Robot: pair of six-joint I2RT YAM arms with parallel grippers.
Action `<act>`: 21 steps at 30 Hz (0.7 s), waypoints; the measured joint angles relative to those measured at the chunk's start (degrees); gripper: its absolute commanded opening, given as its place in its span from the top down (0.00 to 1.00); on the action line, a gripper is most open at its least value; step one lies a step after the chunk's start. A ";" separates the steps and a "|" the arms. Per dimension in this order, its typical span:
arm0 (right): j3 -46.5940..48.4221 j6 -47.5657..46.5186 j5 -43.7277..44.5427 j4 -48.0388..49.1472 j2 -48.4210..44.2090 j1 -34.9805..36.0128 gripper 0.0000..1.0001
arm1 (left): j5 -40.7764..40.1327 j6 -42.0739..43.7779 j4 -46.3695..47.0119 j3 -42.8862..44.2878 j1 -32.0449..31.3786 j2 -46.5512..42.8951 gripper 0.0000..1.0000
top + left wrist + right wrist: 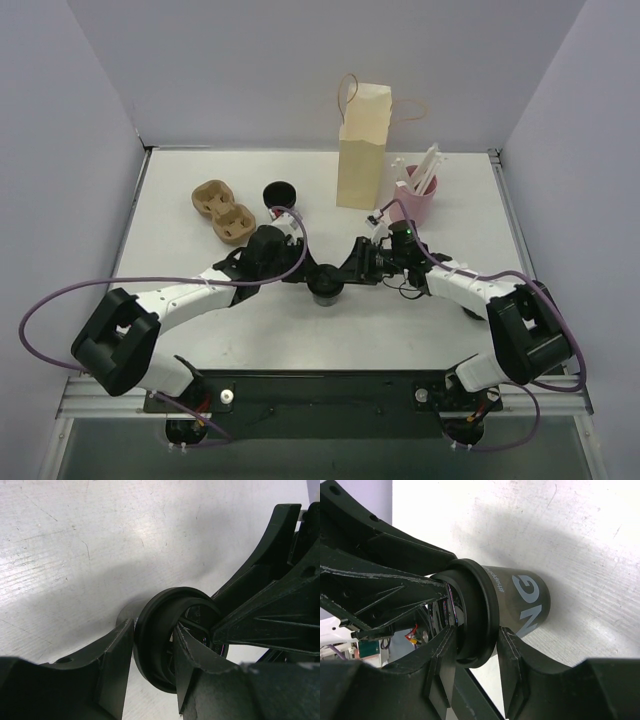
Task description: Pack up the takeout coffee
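Observation:
A dark grey coffee cup (326, 290) with white lettering (527, 605) stands on the table between my two arms, with a black lid (155, 630) on top. My left gripper (306, 273) reaches in from the left, and its fingers (112, 665) pinch the lid's rim, one on each face. My right gripper (347, 272) reaches in from the right. Its fingers (520, 657) straddle the lid's rim (480, 620), one on the lid's top and one against the cup wall under the rim. In the wrist views the grippers (155, 667) (477, 657) nearly touch each other.
A brown cardboard cup carrier (222, 210) lies at the back left. A second black cup or lid (279, 193) stands beside it. An upright paper bag with handles (362, 150) stands at the back, and a pink cup holding white sticks (418, 195) is to its right.

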 measured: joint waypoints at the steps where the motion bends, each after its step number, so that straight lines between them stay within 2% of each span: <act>1: -0.70 0.09 -0.11 1.31 -0.15 -0.04 0.73 | -0.15 -0.31 0.94 -0.68 -0.04 -0.26 0.55; 5: -2.71 -0.17 -0.61 6.03 -0.28 -0.15 0.74 | -1.09 -1.97 3.72 -2.99 -0.28 -1.38 0.55; 9: -2.62 -1.05 -1.03 6.36 -0.24 -0.42 0.76 | -2.80 -3.87 5.95 -4.98 -0.96 -2.51 0.55; 15: 1.33 -3.85 -0.17 -0.44 -0.02 -0.42 0.60 | -6.25 -7.41 8.59 -7.43 -2.40 -3.74 0.55; 18: 3.43 -3.96 1.07 -4.50 -0.02 -0.42 0.43 | -7.56 -9.09 8.59 -7.45 -2.99 -3.76 0.55; 21: 5.05 -3.32 2.05 -6.12 -0.22 -0.42 0.37 | -8.26 -10.27 8.59 -7.45 -3.80 -3.69 0.55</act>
